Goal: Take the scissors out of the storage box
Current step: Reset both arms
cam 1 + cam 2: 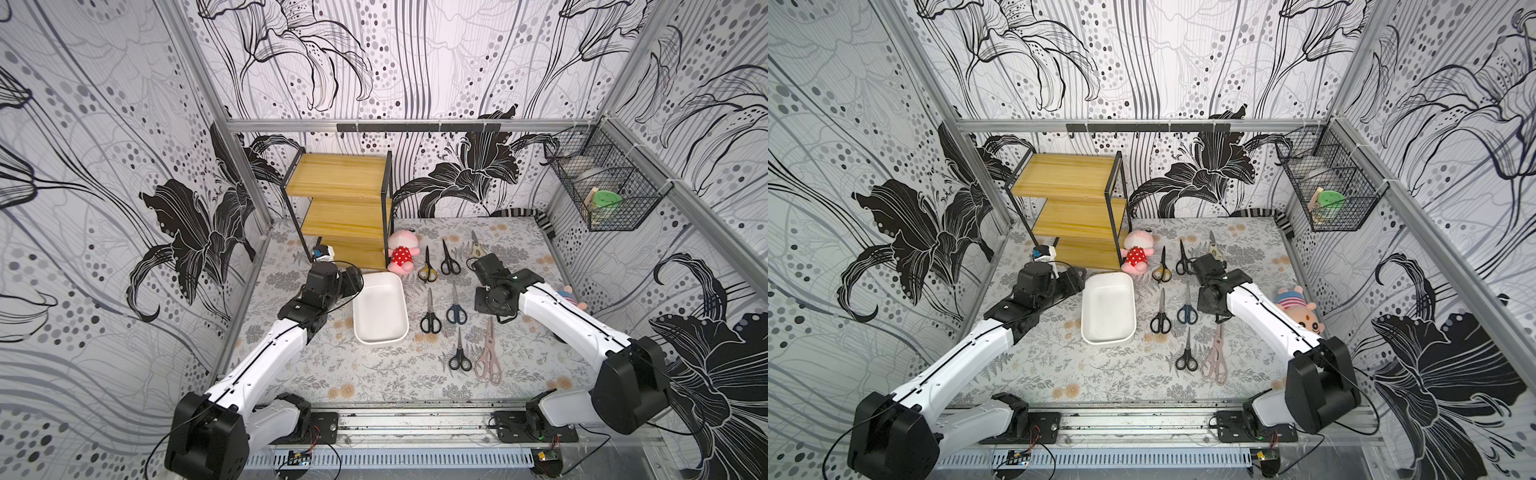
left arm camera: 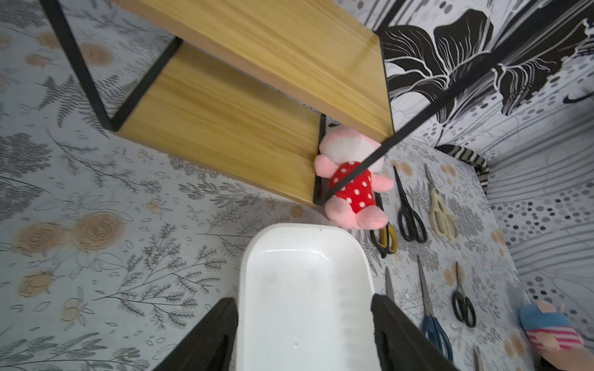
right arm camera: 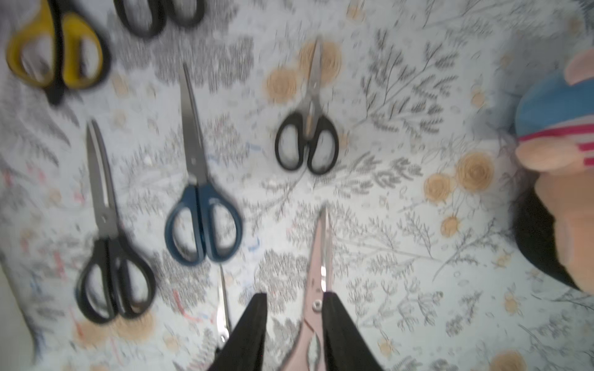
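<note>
The white storage box (image 1: 380, 328) lies mid-table with nothing in it. Several scissors lie on the cloth to its right: yellow-black (image 1: 427, 270), black (image 1: 449, 262), cream (image 1: 478, 248), black (image 1: 430, 318), blue (image 1: 456, 309), small black (image 1: 459, 355) and long pink (image 1: 489, 361). Another small black pair (image 3: 307, 143) shows in the right wrist view. My left gripper (image 2: 303, 298) hangs open over the box's far left corner (image 1: 361, 279). My right gripper (image 3: 295, 295) is open above the pink scissors (image 3: 316, 266), which rest on the table; that view is blurred.
A wooden shelf (image 1: 340, 208) stands behind the box, with a pink plush in a red dotted dress (image 1: 401, 254) at its foot. A second plush (image 1: 1300, 309) lies beside the right arm. A black wire basket (image 1: 602, 191) hangs on the right wall.
</note>
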Controlling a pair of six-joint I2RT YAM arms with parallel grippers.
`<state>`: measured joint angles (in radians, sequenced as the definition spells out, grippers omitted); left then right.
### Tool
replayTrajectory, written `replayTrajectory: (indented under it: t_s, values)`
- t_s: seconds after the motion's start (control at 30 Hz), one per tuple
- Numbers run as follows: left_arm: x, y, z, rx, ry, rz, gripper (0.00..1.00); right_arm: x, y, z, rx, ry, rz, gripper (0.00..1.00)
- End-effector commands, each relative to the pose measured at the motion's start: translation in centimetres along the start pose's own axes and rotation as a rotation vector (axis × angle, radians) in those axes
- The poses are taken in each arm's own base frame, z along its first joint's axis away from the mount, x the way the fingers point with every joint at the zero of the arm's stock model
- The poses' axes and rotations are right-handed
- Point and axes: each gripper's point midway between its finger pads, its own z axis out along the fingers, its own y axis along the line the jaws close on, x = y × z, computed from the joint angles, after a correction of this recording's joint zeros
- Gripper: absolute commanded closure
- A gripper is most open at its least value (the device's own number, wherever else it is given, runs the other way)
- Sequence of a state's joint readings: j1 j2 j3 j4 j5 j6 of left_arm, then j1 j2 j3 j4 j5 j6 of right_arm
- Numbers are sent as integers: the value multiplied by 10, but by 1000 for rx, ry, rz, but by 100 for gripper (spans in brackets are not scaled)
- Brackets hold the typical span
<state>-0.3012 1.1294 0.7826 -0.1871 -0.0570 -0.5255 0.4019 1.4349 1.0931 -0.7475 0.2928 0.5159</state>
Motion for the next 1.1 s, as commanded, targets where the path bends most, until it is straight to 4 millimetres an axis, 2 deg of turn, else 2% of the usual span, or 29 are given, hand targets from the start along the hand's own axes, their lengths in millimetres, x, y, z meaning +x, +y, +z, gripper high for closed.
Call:
replayTrajectory:
  t_s: [0.0, 0.1, 0.17, 0.27, 0.37, 0.43, 0.5, 0.57, 0.6, 0.63, 0.73, 0.77, 0.8, 0.87, 0.97, 1.0, 1.03, 1.07]
  values:
    - [-18, 27, -5, -93, -86, 45, 28, -55, -13, 15, 57, -203, -68, 61]
    - [-26, 54, -6, -194, -158, 86, 28, -80, -25, 29, 84, -377, -90, 62]
    - [-29, 74, -7, -258, -209, 101, 28, -86, -40, 39, 93, -439, -75, 62]
    - [-32, 100, -6, -305, -267, 107, 28, -86, -62, 57, 87, -483, -16, 63]
    - [-32, 119, 0, -306, -297, 119, 28, -82, -70, 60, 100, -570, -38, 63]
    - [-29, 126, 7, -300, -299, 146, 28, -78, -72, 56, 95, -653, -40, 63]
    - [-26, 131, 15, -281, -303, 169, 28, -65, -79, 55, 117, -700, -53, 63]
    - [-24, 130, 21, -248, -327, 186, 28, -60, -91, 43, 154, -799, -14, 62]
    - [-23, 128, 21, -228, -353, 196, 28, -56, -91, 40, 146, -809, -23, 62]
    - [-24, 127, 20, -212, -386, 203, 28, -57, -94, 34, 161, -850, -28, 61]
    - [-26, 127, 9, -187, -515, 189, 28, -55, -87, 40, 136, -886, -71, 60]
    - [-31, 126, 5, -176, -559, 191, 27, -63, -83, 38, 127, -900, -79, 60]
    - [-31, 125, 5, -175, -559, 194, 28, -61, -78, 47, 81, -849, -92, 56]
    - [-26, 120, 9, -131, -568, 230, 28, -62, -78, 47, 39, -854, -95, 46]
    - [-16, 116, 16, -84, -572, 276, 25, -64, -80, 49, 8, -852, -90, 11]
    - [-13, 113, 20, -73, -543, 288, 8, -63, -81, 51, -2, -844, -83, 4]
    - [-12, 113, 20, -75, -542, 293, 1, -62, -83, 50, -9, -852, -73, 4]
    - [-14, 112, 19, -71, -554, 295, 2, -57, -85, 50, -21, -854, -66, 4]
